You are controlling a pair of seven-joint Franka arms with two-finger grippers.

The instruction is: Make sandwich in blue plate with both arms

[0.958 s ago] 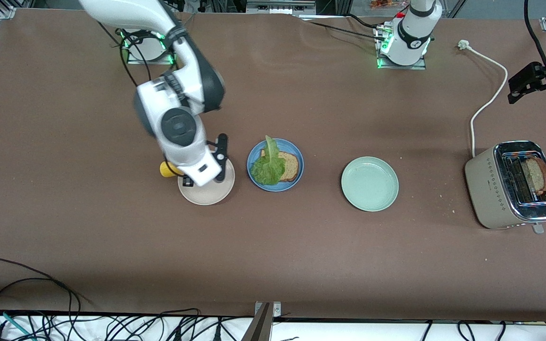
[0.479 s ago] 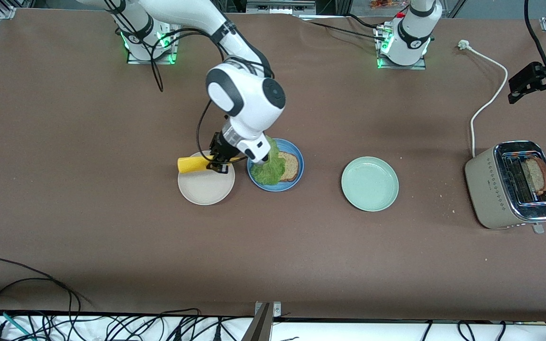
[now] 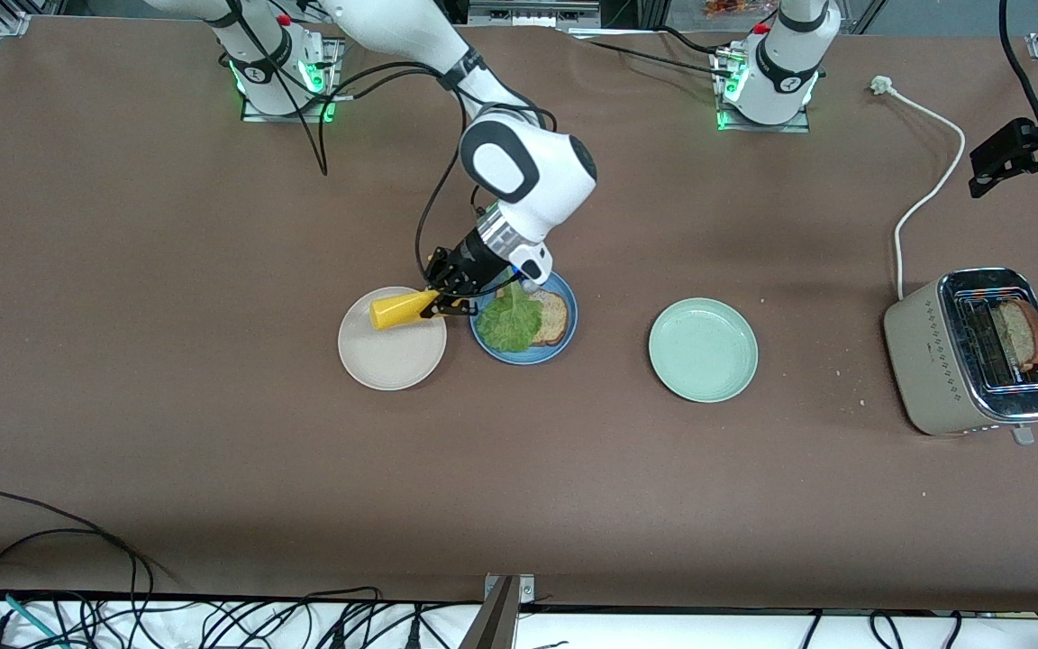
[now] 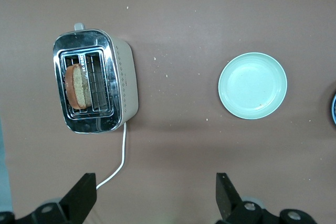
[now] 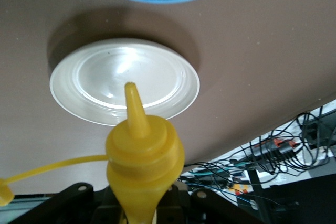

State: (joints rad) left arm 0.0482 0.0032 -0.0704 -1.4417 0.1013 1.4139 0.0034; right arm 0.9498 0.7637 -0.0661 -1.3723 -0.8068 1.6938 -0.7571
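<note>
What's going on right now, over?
Right gripper holds yellow bottle over beige plate. Left gripper open, waiting. Blue plate: bread, lettuce. Nothing blocking.

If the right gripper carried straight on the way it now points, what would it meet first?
Probably the beige plate. The right gripper is shut on the yellow squeeze bottle, and in its wrist view the nozzle aims at that plate with nothing between. Depth is unclear, so it may pass just over the rim instead.

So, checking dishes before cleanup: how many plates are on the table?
3. The beige plate lies toward the right arm's end, the blue plate beside it holds bread and lettuce, and the mint plate sits toward the toaster. None seems hidden.
</note>
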